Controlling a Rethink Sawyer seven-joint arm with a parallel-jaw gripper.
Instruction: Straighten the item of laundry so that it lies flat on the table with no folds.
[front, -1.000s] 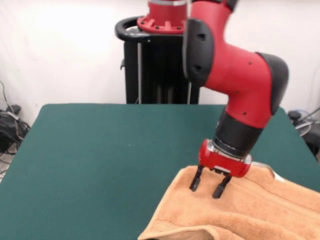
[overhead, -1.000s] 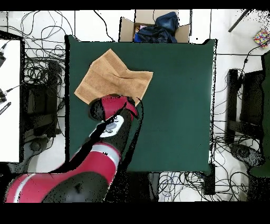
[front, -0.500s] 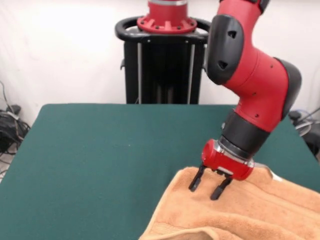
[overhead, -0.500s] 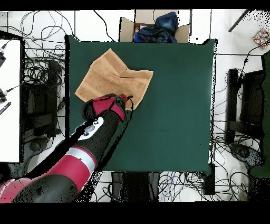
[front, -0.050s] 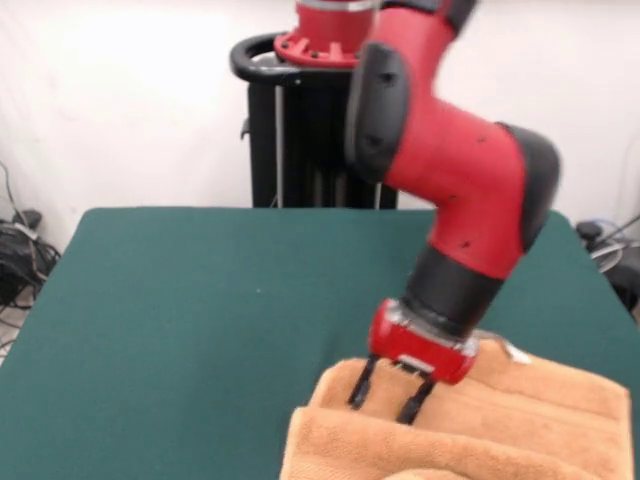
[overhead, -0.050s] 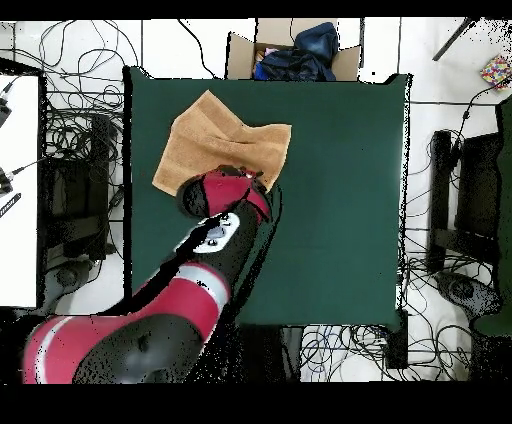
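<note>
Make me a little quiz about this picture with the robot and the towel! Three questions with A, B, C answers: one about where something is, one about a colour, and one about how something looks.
1. Where on the table does the towel lie in the front view?
A. the far left corner
B. the near right part
C. the middle

2. What colour is the tabletop?
A. dark green
B. white
C. blue

3. How is the towel lying?
A. perfectly flat
B. rolled into a ball
C. with a fold along its near edge

Answers:
1. B, the towel fills the lower right of the front view, with bare tabletop to the left.
2. A, the top shows dark green around the orange-tan towel.
3. C, a doubled-over ridge runs along the towel's near edge, below the gripper and its spread fingers.
</note>
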